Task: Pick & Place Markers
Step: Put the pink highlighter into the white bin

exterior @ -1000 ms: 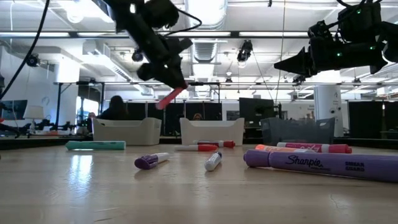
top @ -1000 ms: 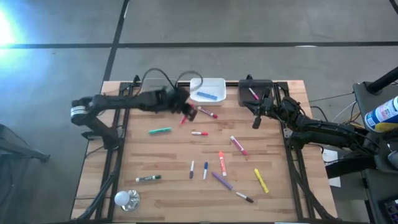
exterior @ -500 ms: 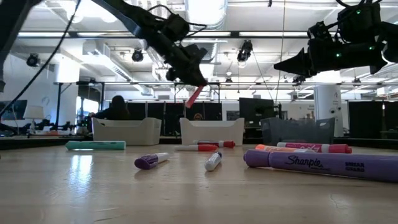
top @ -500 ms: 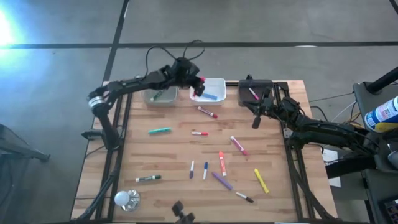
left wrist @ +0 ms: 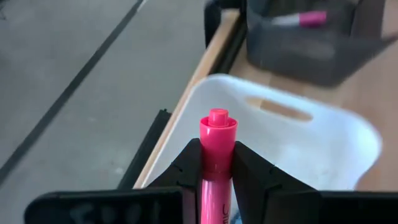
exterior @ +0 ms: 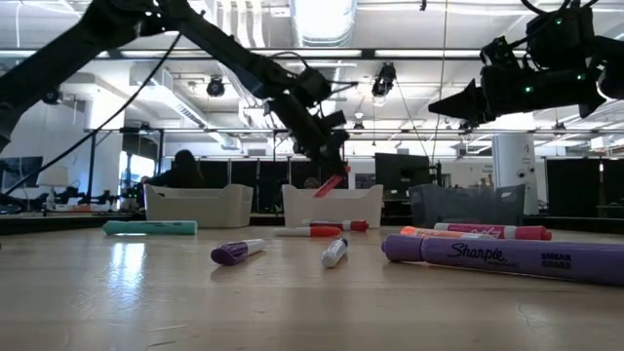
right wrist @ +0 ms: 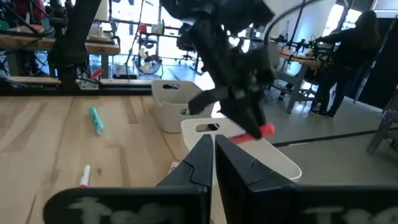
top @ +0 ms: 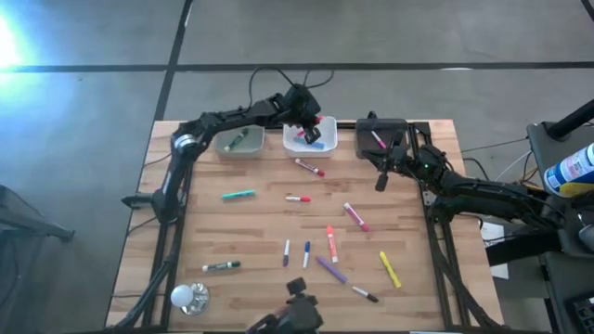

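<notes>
My left gripper (top: pixel 305 123) hangs over the white bin (top: pixel 320 123) at the table's far edge, shut on a pink-red marker (exterior: pixel 329 185). A blue marker (top: pixel 314 142) lies in that bin. Several more markers lie loose on the wooden table, among them a green one (top: pixel 238 195), a red one (top: pixel 309 168) and a purple one (exterior: pixel 507 258). My right gripper (top: pixel 380 182) waits shut and holding nothing, in the air just in front of the black bin (top: pixel 382 135). My left gripper pinches the marker's barrel (left wrist: pixel 217 163) between its two fingers. The marker lies across the fingers, and its capped end (left wrist: pixel 217 127) sticks out past the fingertips. The fingers slant down from the table's left. The marker is lifted clear, tilted down above the white bin (left wrist: pixel 311 146).
A clear bin (top: pixel 238 142) with a green marker stands left of the white one. The black bin holds a pink marker (top: pixel 378 140). A white light bulb (top: pixel 188 296) lies at the near left corner. A dark shape (top: pixel 295 315) shows at the near edge.
My left gripper has carried the pink-red marker from above the table near the red marker toward the far edge and then right, rolling as it went. It now hangs over the white bin, with the marker lower than before.
</notes>
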